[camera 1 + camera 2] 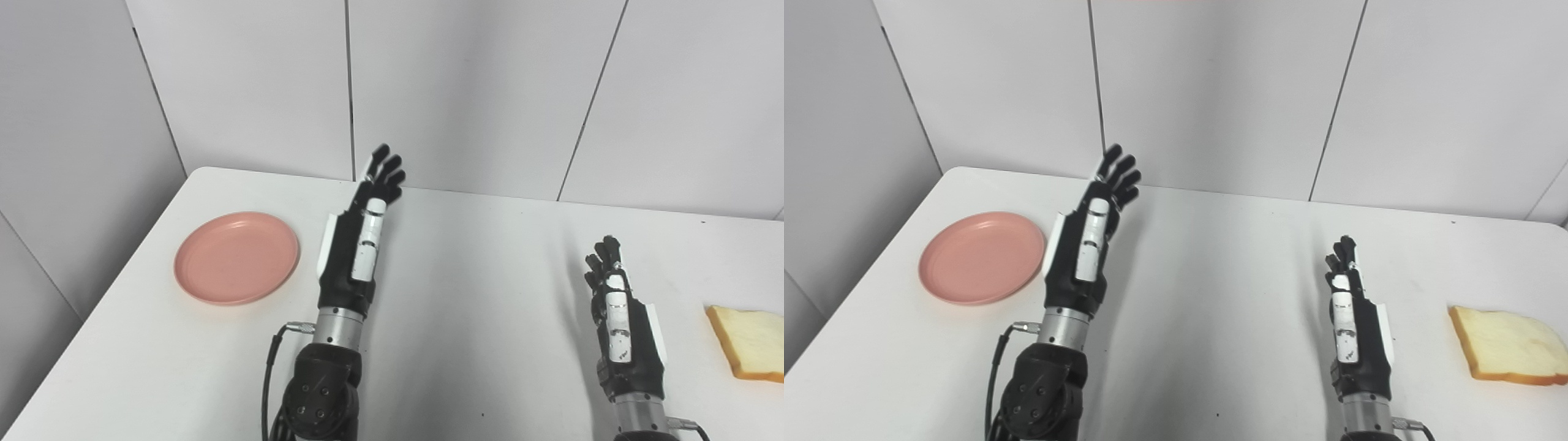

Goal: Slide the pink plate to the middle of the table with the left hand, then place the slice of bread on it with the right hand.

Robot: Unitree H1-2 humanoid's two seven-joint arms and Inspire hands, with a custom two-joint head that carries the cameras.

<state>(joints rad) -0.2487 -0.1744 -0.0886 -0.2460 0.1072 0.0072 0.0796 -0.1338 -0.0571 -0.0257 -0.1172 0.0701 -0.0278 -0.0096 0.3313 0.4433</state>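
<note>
Left robot hand [358, 236] empty, fingers spread, beside pink plate [236, 258], ready to push; right robot hand [621, 318] empty, waiting near bread [748, 342]

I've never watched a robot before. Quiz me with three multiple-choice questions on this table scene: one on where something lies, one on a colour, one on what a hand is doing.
1. Where does the slice of bread lie?
A. On the plate
B. On the table's right side, beyond the right hand
C. In the left hand

2. What colour is the plate?
A. Blue
B. White
C. Pink

3. What is the left hand doing?
A. Holding nothing, fingers extended
B. Gripping the plate
C. Pressing on the bread

Answers:
1. B: the bread sits on bare table to the right of the right hand.
2. C: the plate is plainly pink.
3. A: the left hand is right of the plate, its fingers apart and empty.
</note>
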